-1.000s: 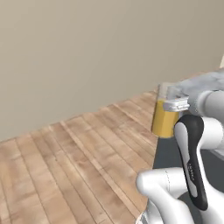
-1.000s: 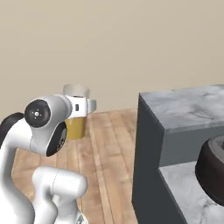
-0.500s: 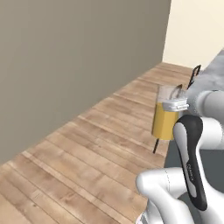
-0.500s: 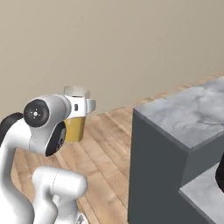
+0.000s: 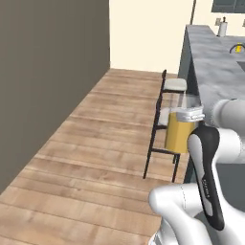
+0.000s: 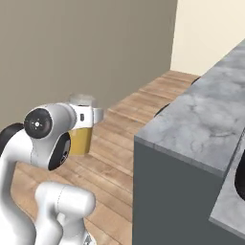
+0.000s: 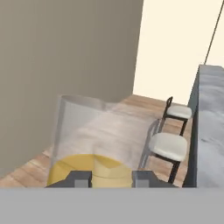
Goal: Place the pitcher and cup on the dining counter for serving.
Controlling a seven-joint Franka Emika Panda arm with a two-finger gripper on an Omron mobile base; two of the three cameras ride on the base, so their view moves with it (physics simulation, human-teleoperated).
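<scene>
The end effector (image 7: 111,178) is clamped on the pitcher (image 5: 182,130), one finger tip on each side of its wall in the hand view. The pitcher is carried upright in the air over the wood floor (image 5: 91,158), just beside the arm's white wrist; one pitcher is counted, part filled with yellow-orange liquid. It rests on no surface.

Progress, as judged: the pitcher is in transit and not yet set down. The dining counter (image 5: 210,57), one counted, runs along the right of the left base view with its marble top and dark front panel; its near corner shows large at the right of the right base view (image 6: 201,129). The stretch of marble top in view carries no pitcher. A small yellow object (image 5: 238,48) sits far along the right, on or beyond the surface; it may be the cup, but it is too small to confirm, so the cup's status is undetermined.

Remaining, as judged: bring the pitcher over the top, lower and release it, then deal with the cup.

Other items: two stools (image 5: 168,115) with pale seats and dark frames stand against the counter's front, one near and one farther
</scene>
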